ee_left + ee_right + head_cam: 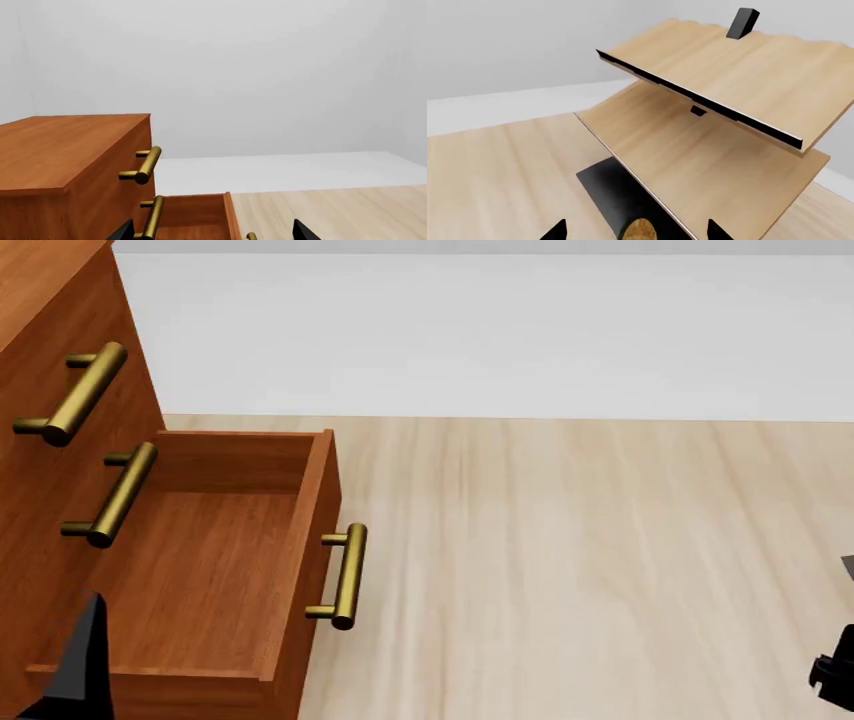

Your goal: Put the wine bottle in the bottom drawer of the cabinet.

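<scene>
Through my left wrist camera I see my left gripper [213,232] with only its two dark fingertips [303,232] showing, set wide apart with nothing between them. Ahead of those tips stands the cabinet [67,165], its top brass handle [145,165] beyond my near finger, and the bottom drawer [193,217] pulled open just past the tips, its bare wooden floor showing. Pale wood floor [333,210] runs off past my other finger. From my head camera the open drawer [200,580] lies below and ahead, with its front handle [343,575] on the outward face; a dark piece of my left arm [83,660] hangs over the drawer's near corner, and a bit of my right arm sits at the far edge. Through my right wrist camera, my right gripper [634,231] has its two fingertips [554,232] spread, and between them lies the wine bottle [617,200], cork end [639,231] toward me, a dark flat strip behind it along the foot of the slanted pale rack [714,115]. I cannot tell whether my fingers touch the glass.
</scene>
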Robot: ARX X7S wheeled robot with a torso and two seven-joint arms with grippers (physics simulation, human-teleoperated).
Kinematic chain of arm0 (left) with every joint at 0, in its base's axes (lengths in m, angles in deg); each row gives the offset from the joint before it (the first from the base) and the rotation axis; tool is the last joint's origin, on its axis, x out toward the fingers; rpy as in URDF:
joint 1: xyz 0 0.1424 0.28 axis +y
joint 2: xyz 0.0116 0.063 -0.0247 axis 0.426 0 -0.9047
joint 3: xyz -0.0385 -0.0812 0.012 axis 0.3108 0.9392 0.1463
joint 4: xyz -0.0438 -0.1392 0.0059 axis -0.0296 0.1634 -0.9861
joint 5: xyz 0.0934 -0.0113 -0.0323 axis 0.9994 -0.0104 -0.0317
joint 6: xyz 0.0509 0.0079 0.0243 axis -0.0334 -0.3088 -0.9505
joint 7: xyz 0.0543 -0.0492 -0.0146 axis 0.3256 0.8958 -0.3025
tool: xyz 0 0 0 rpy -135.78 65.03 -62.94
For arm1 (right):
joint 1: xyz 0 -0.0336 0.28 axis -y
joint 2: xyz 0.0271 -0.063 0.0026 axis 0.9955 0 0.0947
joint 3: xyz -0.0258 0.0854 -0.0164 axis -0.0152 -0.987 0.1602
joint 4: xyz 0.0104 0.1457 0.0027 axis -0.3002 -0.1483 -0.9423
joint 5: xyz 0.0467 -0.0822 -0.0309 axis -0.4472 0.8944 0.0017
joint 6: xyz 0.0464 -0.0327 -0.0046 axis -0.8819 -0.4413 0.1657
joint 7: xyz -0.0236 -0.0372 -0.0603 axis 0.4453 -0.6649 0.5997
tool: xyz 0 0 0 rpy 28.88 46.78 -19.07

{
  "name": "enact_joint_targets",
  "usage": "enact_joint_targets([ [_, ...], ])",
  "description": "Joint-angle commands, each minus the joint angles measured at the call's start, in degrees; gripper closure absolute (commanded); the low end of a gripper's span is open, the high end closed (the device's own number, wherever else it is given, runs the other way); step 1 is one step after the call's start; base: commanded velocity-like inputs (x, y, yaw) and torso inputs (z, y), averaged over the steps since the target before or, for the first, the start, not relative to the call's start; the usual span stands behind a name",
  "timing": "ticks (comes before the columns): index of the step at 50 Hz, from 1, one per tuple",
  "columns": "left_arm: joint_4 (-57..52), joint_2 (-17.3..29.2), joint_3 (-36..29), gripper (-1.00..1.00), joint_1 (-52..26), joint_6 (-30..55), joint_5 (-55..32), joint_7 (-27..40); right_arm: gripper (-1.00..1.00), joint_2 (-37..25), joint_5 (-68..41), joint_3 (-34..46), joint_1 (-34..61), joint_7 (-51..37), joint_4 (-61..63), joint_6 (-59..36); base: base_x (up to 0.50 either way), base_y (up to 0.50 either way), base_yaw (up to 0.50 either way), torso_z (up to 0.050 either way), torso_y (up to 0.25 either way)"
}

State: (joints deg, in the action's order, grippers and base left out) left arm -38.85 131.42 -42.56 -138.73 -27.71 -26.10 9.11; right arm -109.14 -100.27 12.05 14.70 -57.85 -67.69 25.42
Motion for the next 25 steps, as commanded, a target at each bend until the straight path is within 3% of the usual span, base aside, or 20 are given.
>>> enact_joint_targets([
  [1, 0.17, -0.15, 0.36, -1.0, 0.44, 0.31, -0.01, -0.06, 1.0, -0.21, 0.09, 0.91, 1.85, 0.47, -1.37, -0.51, 0.0, 0.0, 0.0, 0.0, 0.0],
  [25, 0.73, -0.41, 1.34, -1.0, 0.96, 0.6, -0.42, -0.69, 1.0, -2.36, -2.52, 2.15, 5.73, -1.91, 13.3, -10.6, 0.0, 0.0, 0.0, 0.0, 0.0],
])
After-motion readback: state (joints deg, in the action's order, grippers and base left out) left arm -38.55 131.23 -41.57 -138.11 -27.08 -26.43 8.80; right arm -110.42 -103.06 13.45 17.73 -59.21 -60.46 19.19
